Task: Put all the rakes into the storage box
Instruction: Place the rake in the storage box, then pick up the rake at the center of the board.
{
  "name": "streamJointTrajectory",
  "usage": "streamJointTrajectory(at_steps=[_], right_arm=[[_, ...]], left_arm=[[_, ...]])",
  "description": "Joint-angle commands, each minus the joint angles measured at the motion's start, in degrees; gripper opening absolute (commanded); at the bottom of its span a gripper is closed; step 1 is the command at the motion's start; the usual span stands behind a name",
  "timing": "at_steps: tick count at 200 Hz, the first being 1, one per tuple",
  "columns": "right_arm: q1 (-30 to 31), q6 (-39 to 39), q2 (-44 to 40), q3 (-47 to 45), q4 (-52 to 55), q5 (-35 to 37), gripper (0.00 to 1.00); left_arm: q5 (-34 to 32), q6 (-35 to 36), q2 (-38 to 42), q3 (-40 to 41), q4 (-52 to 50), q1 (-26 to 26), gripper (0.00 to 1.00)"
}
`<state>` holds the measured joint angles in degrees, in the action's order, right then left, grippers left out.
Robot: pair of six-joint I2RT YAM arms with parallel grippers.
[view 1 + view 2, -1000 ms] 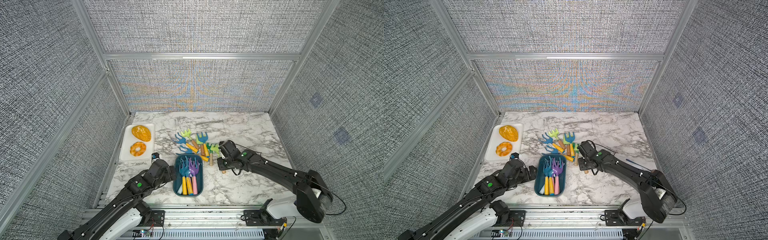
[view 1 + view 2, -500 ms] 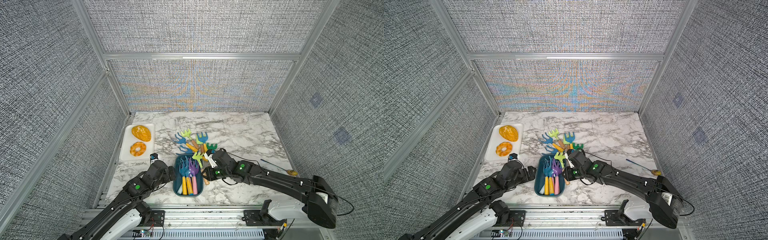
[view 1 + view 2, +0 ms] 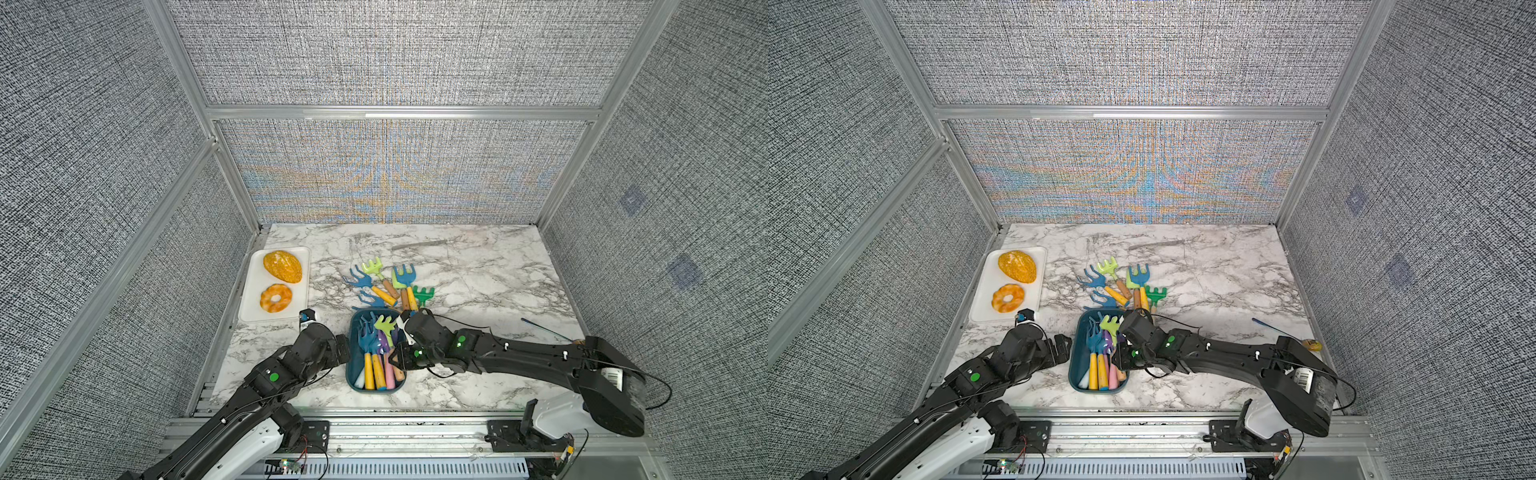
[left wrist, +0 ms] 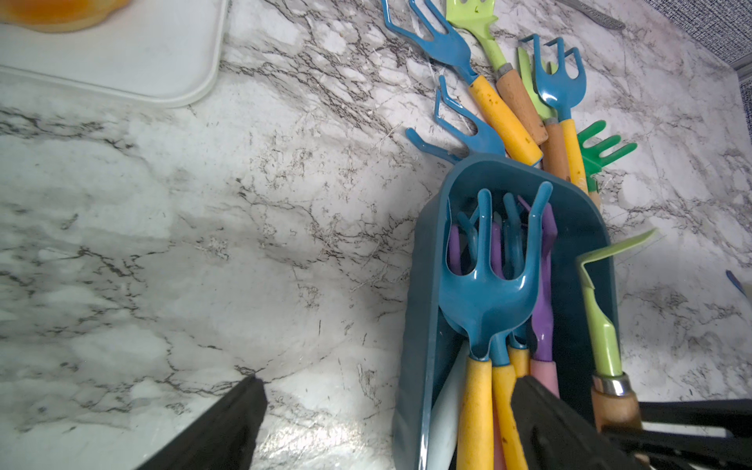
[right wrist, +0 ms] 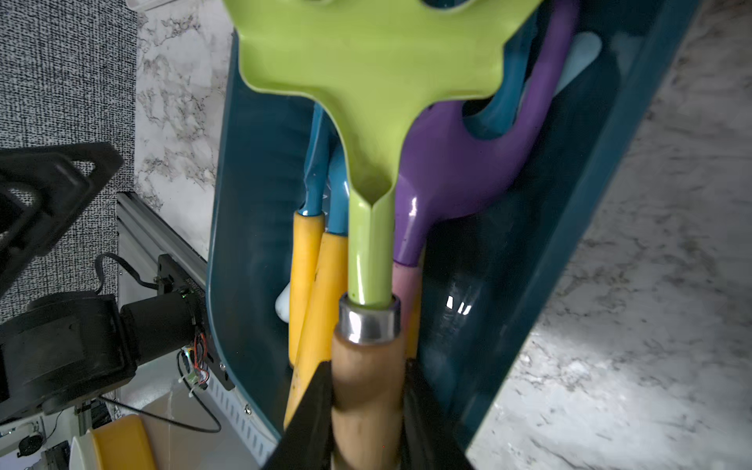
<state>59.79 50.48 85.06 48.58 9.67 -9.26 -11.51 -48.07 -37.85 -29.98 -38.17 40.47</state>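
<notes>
The right claw [image 5: 366, 366] is clenched on the wooden handle of the lime rake [image 5: 378, 81]. The rake is over the box [image 5: 244, 244], with its head above the stored rakes [image 3: 368, 345]. Whether it rests on them cannot be told. The left claw [image 4: 388, 380] is spread wide and empty, at the box wall nearest its arm. Loose rakes [image 3: 386, 282] lie on the tabletop [image 4: 203, 244] beyond the box.
</notes>
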Motion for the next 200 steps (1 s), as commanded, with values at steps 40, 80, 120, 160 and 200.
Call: streamJointTrajectory(at_steps=[40,80,120,160,200], right_arm=[[-0.10,-2.70,-2.19,3.86,3.19,4.80,0.66],[-4.74,-6.11,-8.19,2.01,5.30,7.83,0.80],[-13.76,-9.77,-14.70,-3.69,5.40,7.69,0.91],[-22.83,-16.11,-14.11,-5.72,4.23,6.48,0.91],[-26.48,-21.32,-3.55,1.85,7.50,11.46,0.77]], left_arm=[[2.00,0.26,-3.38,-0.43,3.12,-0.04,0.99],[6.57,0.92,-9.44,-0.56,7.92,-0.04,0.99],[12.55,2.34,-18.04,-3.33,10.48,-0.04,0.99],[15.01,1.33,-22.59,-3.06,15.23,-0.01,0.99],[14.72,0.98,-23.47,-3.82,15.03,0.00,0.99]])
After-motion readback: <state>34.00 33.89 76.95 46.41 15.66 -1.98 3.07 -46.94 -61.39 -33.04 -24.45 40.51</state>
